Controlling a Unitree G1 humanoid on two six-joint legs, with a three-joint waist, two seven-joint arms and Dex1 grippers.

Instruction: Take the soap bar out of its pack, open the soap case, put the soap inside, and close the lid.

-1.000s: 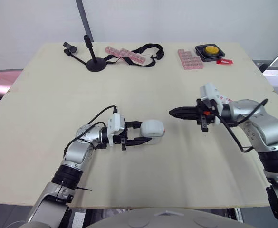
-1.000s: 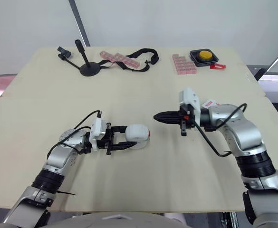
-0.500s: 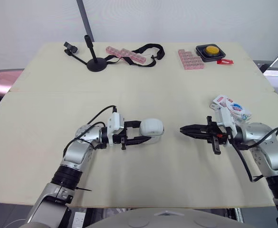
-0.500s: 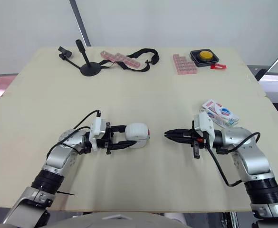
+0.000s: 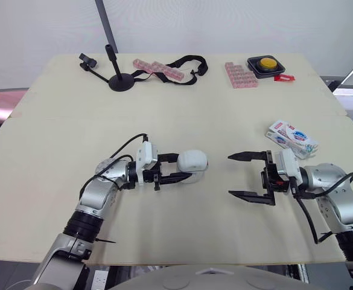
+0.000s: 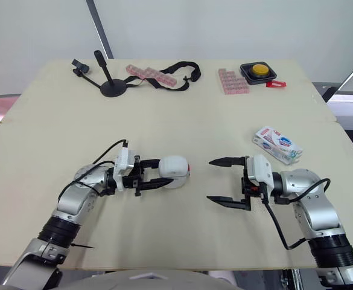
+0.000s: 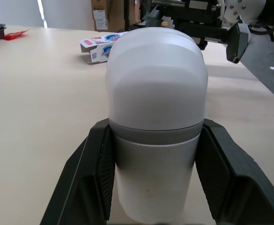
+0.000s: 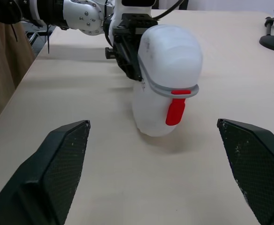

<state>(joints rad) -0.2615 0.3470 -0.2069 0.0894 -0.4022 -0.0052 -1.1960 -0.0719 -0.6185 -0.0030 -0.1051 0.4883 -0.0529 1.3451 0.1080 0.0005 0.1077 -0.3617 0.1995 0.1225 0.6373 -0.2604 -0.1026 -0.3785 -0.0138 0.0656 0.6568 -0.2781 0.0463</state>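
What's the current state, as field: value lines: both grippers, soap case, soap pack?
left gripper: shut on the white plastic soap case with grey band
right gripper: open wide, pointing at the case, apart from it
case lid: closed, red latch facing the right gripper
white and blue soap pack: lying on the beige table beyond the right arm, not held
soap: cannot tell whether it is inside the pack

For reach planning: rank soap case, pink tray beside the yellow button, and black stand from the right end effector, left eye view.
1. soap case, just left of the right end effector.
2. pink tray, far edge, beside the yellow button.
3. black stand, far edge, well to the left.
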